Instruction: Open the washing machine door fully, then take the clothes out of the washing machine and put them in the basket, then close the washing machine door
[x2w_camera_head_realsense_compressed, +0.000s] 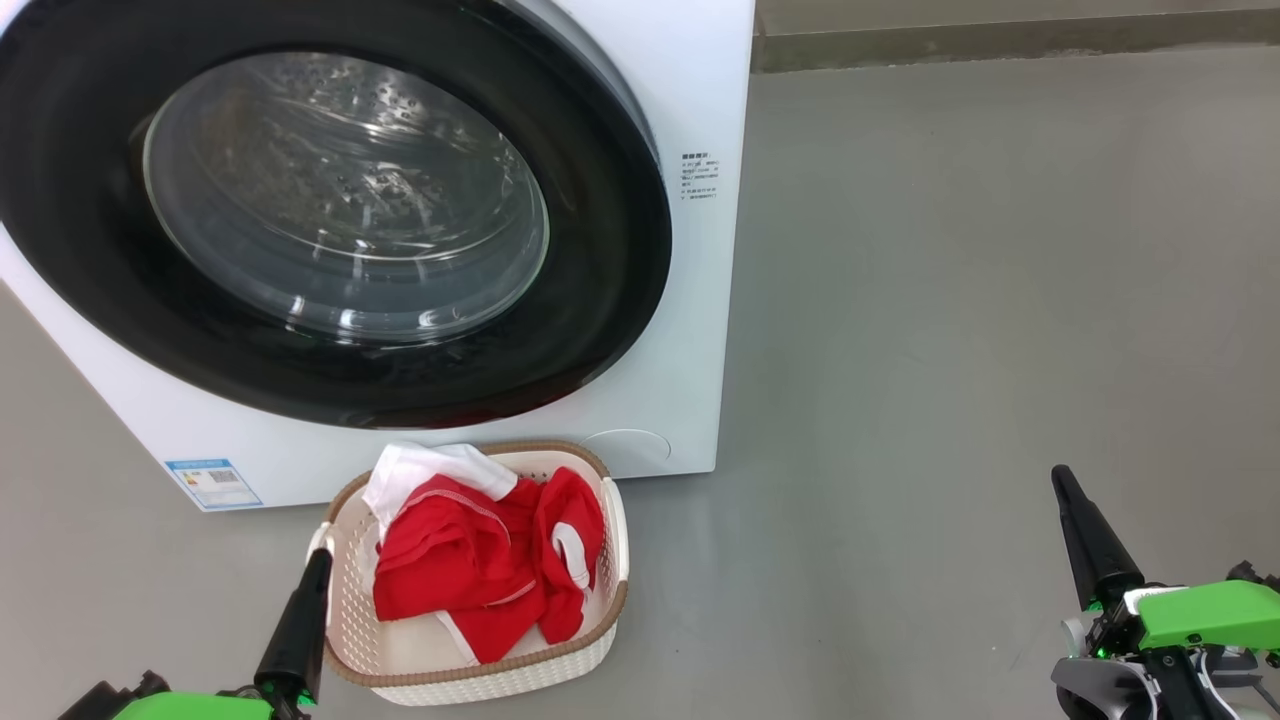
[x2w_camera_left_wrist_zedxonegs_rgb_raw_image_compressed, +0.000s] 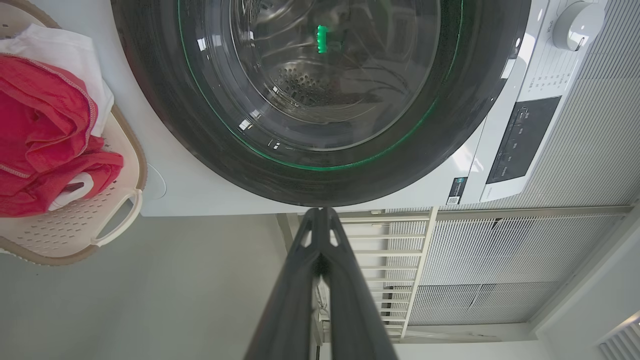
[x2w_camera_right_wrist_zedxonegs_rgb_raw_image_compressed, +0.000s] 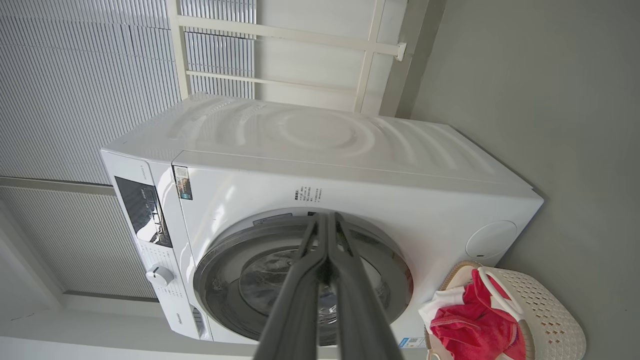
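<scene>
Home-style laundry corner: a white front-loading washer (x2w_camera_right_wrist_zedxonegs_rgb_raw_image_compressed: 350, 165), with a dial (x2w_camera_left_wrist_zedxonegs_rgb_raw_image_compressed: 575, 20) and a dark control panel (x2w_camera_left_wrist_zedxonegs_rgb_raw_image_compressed: 522, 140), stands on a bare grey floor (x2w_camera_head_realsense_compressed: 1000, 300). A small perforated basket (x2w_camera_head_realsense_compressed: 350, 590) of red clothes (x2w_camera_head_realsense_compressed: 470, 570) sits just in front of it. Pale ribbed wall panels (x2w_camera_right_wrist_zedxonegs_rgb_raw_image_compressed: 75, 75) and a white barred frame (x2w_camera_right_wrist_zedxonegs_rgb_raw_image_compressed: 173, 50) run behind the machine.

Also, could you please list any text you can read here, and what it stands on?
Blue label sticker on the white boxy washing machine: too small to read.
Grey print block on its front: blurred.
Dark control panel: markings unreadable.
No text reads clearly.
</scene>
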